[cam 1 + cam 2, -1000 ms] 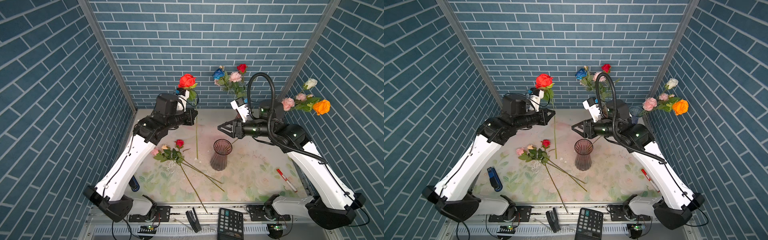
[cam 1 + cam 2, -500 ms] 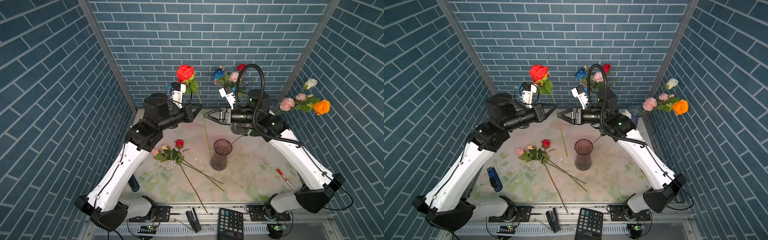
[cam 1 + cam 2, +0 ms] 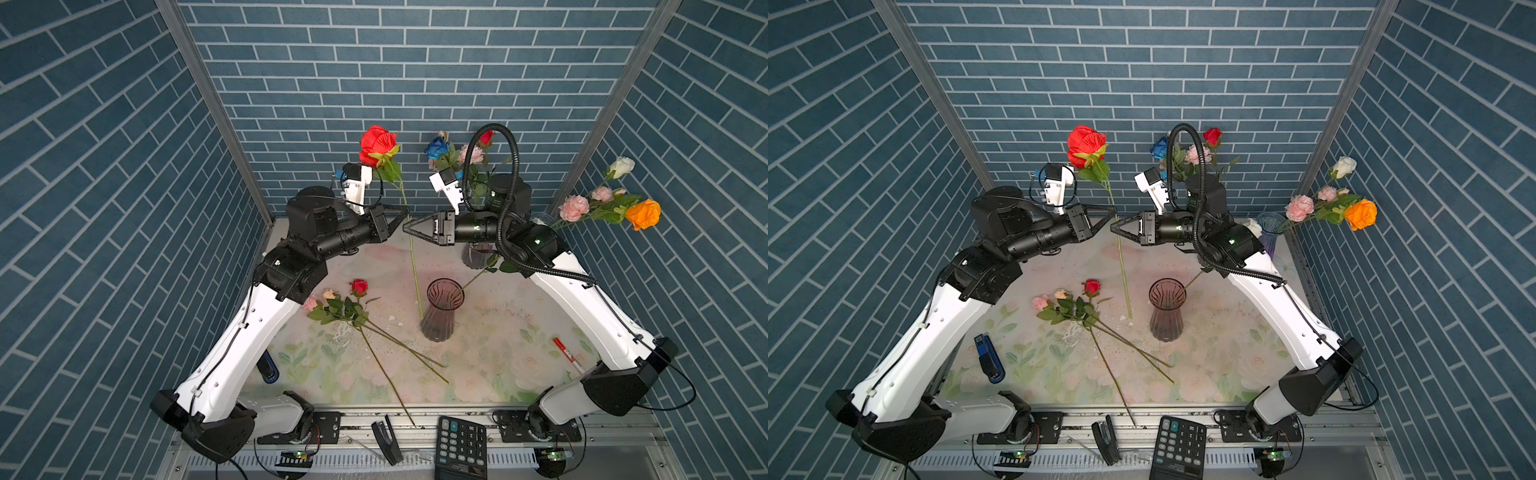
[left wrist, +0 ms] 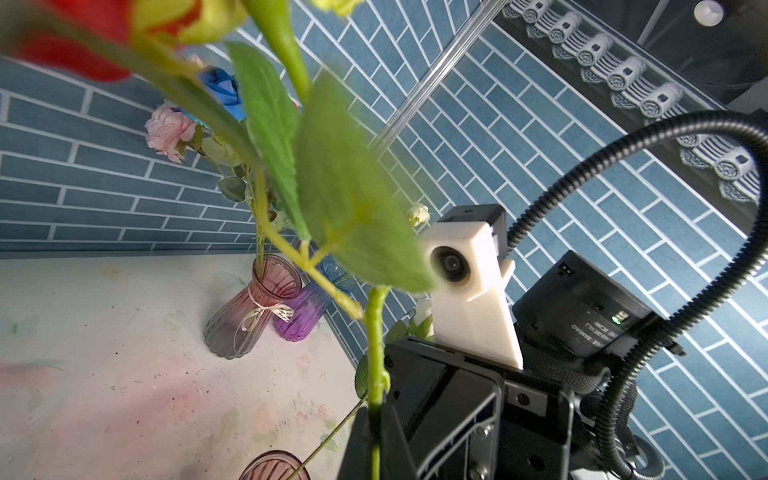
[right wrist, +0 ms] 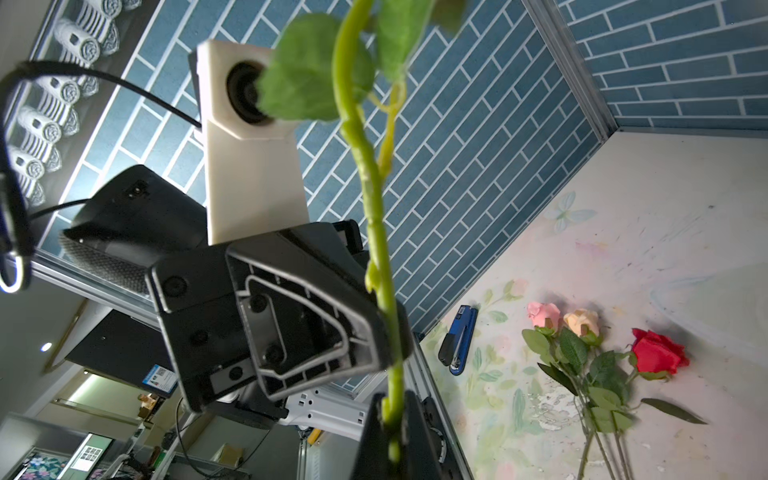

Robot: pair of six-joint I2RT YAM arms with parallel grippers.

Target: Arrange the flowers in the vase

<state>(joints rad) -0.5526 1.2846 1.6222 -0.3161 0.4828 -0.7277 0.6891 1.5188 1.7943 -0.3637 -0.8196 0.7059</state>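
Note:
A red rose (image 3: 376, 143) on a long green stem (image 3: 413, 266) hangs upright above the table in both top views. My left gripper (image 3: 405, 212) is shut on the stem from the left. My right gripper (image 3: 406, 228) is shut on it just below, from the right. The stem's foot hangs beside the smoky glass vase (image 3: 441, 316), outside it. One thin stem (image 3: 478, 278) leans into the vase. Three more flowers (image 3: 345, 305) lie on the table left of it. Each wrist view shows the stem (image 4: 376, 353) (image 5: 382, 249) pinched between dark fingers (image 4: 357, 440) (image 5: 415, 436).
Two vases holding flowers stand at the back: a pink one (image 4: 253, 316) behind my right arm and a purple one (image 3: 1268, 230) in the right corner. A blue stapler (image 3: 988, 357), a red marker (image 3: 565, 351), a calculator (image 3: 461, 449) and a black stapler (image 3: 386, 436) lie around the edges.
My left arm lifted the red rose higher and toward the middle. My right arm rose to meet it, and its jaws closed on the stem.

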